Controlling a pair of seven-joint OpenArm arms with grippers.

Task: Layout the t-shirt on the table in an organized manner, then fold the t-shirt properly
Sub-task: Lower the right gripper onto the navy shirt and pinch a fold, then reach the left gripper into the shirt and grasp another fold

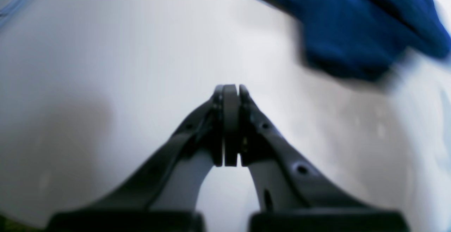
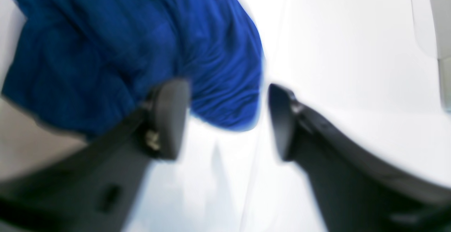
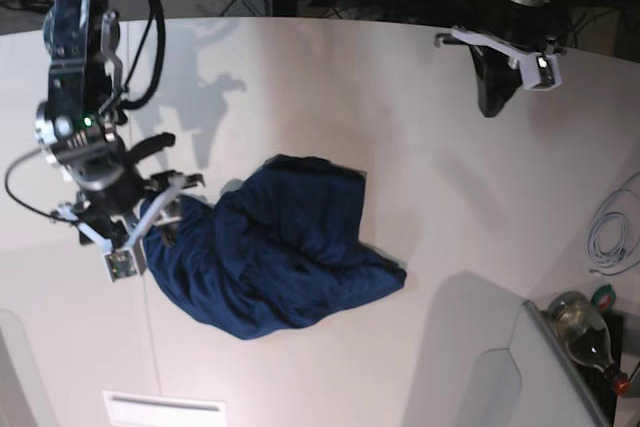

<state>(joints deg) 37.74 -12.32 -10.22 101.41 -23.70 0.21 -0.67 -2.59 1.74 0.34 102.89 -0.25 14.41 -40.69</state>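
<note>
Closest to me in the right wrist view, my right gripper has its two dark padded fingers standing well apart, with bare white surface showing in the gap between them. One finger overlaps the edge of the plain dark navy-blue short-sleeved t-shirt of soft thin fabric; the picture is blurred, so I cannot tell whether it touches the cloth. Nothing is clamped between the fingers.

In the left wrist view, my left gripper has its black fingers pressed together, tip against tip, with nothing between them. It hangs over bare white surface, and the t-shirt lies well apart from it, up in the far right corner of that view.

From the base view, the t-shirt lies crumpled in a loose heap near the middle of the large smooth white tabletop, bunched and folded over itself rather than spread flat. My right gripper sits at the heap's left edge. My left gripper is farther back, on the view's right, pointing down above the tabletop, well clear of the garment. A coiled pale cable lies near the tabletop's right edge, and a glass bottle shows beyond the edge at lower right.
</note>
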